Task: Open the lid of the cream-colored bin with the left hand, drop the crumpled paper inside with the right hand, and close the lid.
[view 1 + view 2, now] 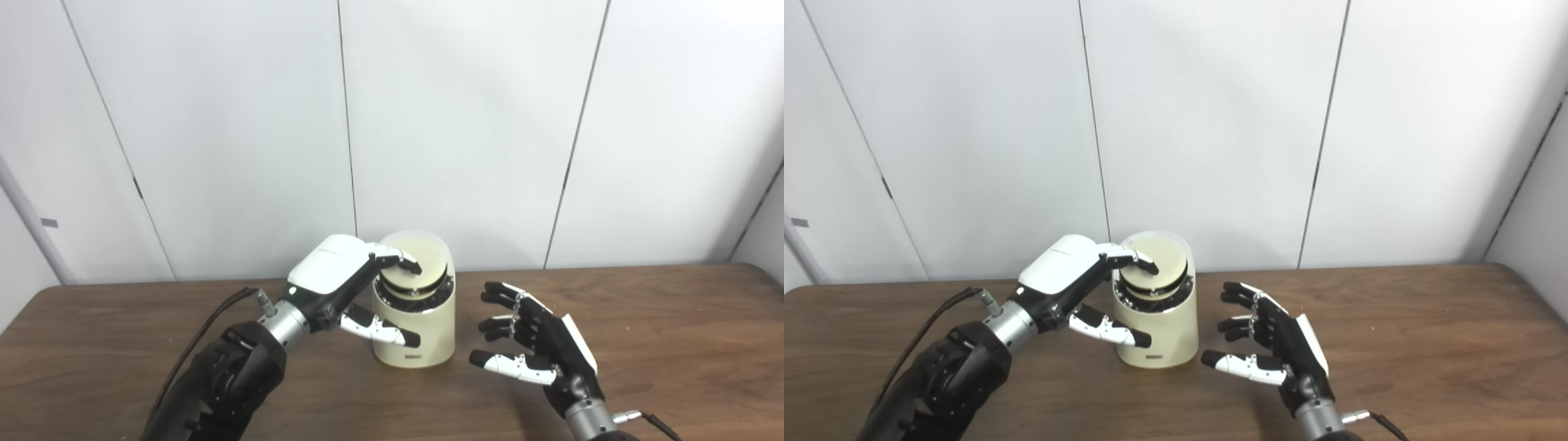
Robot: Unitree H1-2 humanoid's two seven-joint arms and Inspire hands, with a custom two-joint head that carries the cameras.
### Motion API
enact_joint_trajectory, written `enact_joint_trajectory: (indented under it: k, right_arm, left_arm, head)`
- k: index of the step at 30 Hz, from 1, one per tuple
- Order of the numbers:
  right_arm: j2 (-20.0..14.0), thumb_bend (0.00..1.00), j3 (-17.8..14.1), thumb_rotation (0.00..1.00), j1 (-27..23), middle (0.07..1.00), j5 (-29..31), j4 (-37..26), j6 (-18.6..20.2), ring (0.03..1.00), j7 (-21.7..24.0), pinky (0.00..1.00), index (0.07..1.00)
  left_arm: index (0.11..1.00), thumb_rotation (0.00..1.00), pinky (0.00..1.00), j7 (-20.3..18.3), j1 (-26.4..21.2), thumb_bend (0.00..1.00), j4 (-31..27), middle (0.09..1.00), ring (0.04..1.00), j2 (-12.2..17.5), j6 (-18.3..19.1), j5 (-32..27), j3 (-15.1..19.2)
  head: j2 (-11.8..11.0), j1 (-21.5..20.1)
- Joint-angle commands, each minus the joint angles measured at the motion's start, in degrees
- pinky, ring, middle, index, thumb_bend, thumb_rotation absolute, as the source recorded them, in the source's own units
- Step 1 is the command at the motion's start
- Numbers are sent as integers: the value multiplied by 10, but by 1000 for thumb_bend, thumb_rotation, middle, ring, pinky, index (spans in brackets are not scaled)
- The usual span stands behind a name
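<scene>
A cream-colored bin (415, 318) stands upright on the brown wooden table (674, 343), its long axis vertical, near the middle of the table's far edge and close to the white panelled wall (465, 122). Low on the bin's front face, toward the near edge, sits a small dark label (413, 356); its writing is too small to read. The bin's sloped top faces the near edge, and the round lid (419, 262) lies in that opening, tilted the same way, with a dark gap showing under its near rim.

The left hand (343, 278) reaches in from the near left corner. Its fingers (398, 260) lie together on the left part of the lid, tips touching the lid's surface, while the thumb (383, 329) stretches across the bin's left front wall below the rim. The hand presses on the bin and lid rather than closing around either. Faint grey lettering on the white back of this hand cannot be read. A dark cable (208, 324) trails from its wrist toward the near edge.

The right hand (1274, 343) hovers just to the right of the bin, not touching it, palm turned toward the bin, fingers spread apart and slightly curled, holding nothing.
</scene>
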Motion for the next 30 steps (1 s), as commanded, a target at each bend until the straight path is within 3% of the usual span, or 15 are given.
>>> enact_joint_trajectory:
  k: [1,7,16,21,30]
  right_arm:
    - [-1,802,1,172,-20,770,2,-17,-15,594,-1,537,771]
    - [-1,789,2,150,-20,768,4,-18,-19,590,0,516,770]
    - [-2,792,2,170,-20,771,4,-22,-16,594,0,517,774]
    - [-2,811,4,219,-19,772,-3,-31,-9,602,-1,521,776]
    - [6,802,2,168,-19,770,3,-39,-2,599,-3,516,771]
  left_arm:
    - [770,544,545,7,-22,914,-12,756,735,6,-4,5,5]
    - [771,550,561,4,-20,916,-13,762,765,4,5,27,-1]
    - [748,540,675,19,-19,928,1,735,830,10,-13,80,-21]
    - [763,534,738,5,-17,920,3,750,851,13,-16,99,-32]
    - [755,552,780,7,-11,939,17,753,842,10,-19,138,-53]
  head:
    - [1,0]
    - [3,-2]
    - [7,-2]
    - [11,-4]
    - [17,-6]
